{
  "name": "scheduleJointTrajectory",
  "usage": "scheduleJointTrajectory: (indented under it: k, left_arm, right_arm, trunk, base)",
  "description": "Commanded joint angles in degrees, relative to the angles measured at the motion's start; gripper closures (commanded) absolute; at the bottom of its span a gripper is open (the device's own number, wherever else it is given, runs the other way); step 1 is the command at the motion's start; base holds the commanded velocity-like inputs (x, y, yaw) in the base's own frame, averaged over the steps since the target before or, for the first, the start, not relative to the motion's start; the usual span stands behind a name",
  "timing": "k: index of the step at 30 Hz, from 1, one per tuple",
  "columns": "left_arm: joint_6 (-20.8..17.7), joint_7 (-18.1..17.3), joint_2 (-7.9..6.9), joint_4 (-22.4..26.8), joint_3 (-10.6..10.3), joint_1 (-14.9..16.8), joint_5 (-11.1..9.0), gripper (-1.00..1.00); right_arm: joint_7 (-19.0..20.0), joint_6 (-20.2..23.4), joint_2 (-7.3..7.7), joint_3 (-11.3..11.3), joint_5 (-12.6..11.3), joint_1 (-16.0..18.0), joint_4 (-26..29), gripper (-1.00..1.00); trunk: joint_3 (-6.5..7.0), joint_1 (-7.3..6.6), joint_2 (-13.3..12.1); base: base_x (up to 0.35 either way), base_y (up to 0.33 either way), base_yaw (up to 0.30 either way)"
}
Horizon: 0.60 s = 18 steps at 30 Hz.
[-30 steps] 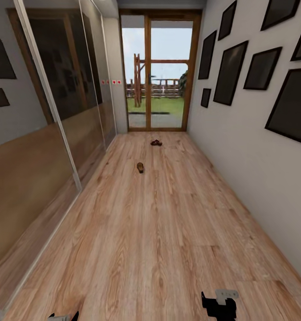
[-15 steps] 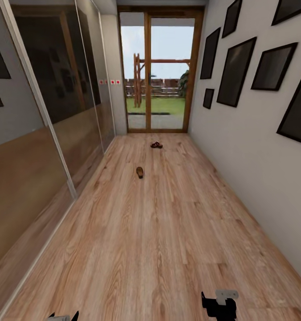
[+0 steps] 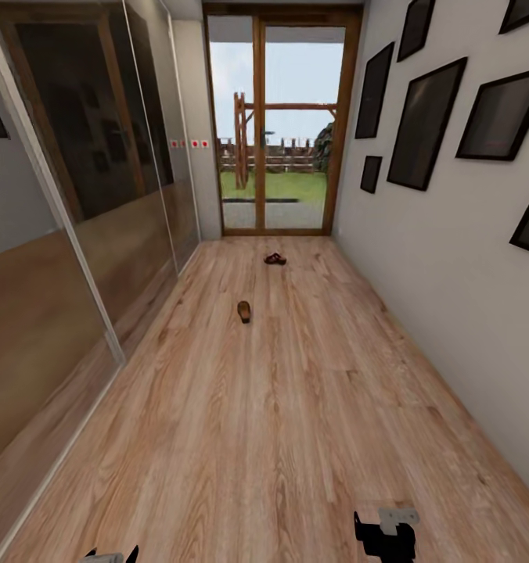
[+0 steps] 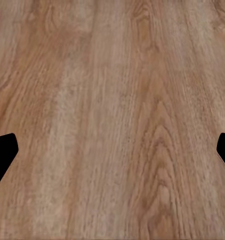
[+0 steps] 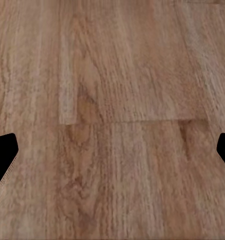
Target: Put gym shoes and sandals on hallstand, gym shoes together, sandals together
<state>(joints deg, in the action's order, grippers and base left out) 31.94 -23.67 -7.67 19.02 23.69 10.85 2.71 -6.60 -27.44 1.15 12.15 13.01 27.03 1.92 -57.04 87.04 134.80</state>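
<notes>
Brown sandal [image 3: 244, 311] lies at 12 o'clock on corridor floor [image 3: 296, 438], lengthwise away; my left hand [image 4: 112, 150] nearer, both hands spread empty.

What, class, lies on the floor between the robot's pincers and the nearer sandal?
Nothing visible does. Bare corridor floor runs from the right pincer and left pincer up to the nearer sandal; the second sandal lies beyond it.

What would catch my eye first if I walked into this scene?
The tall wood-framed glass door at the corridor's far end, bright with garden. Two small dark brown sandals lie apart on the light brown plank floor, between the mirrored wardrobe and black picture frames.
</notes>
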Motion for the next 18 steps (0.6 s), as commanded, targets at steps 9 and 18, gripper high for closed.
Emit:
scheduleJointTrajectory:
  k: [9,18]
  left_arm:
    - [0.14,-0.42,0.03,-0.04,0.48,0.05,0.28,-1.0]
    - [0.14,-0.43,0.03,-0.04,0.48,0.05,0.28,-1.0]
  right_arm:
    - [-0.26,-0.15,0.0,0.34,0.61,0.04,-0.07,-1.0]
    - [-0.28,-0.15,0.0,0.34,0.61,0.04,-0.07,-1.0]
  trunk:
    - [-0.05,0.02,0.02]
    - [-0.05,0.02,0.02]
  base:
    - [0.338,-0.07,0.0]
    - [0.338,-0.074,0.0]
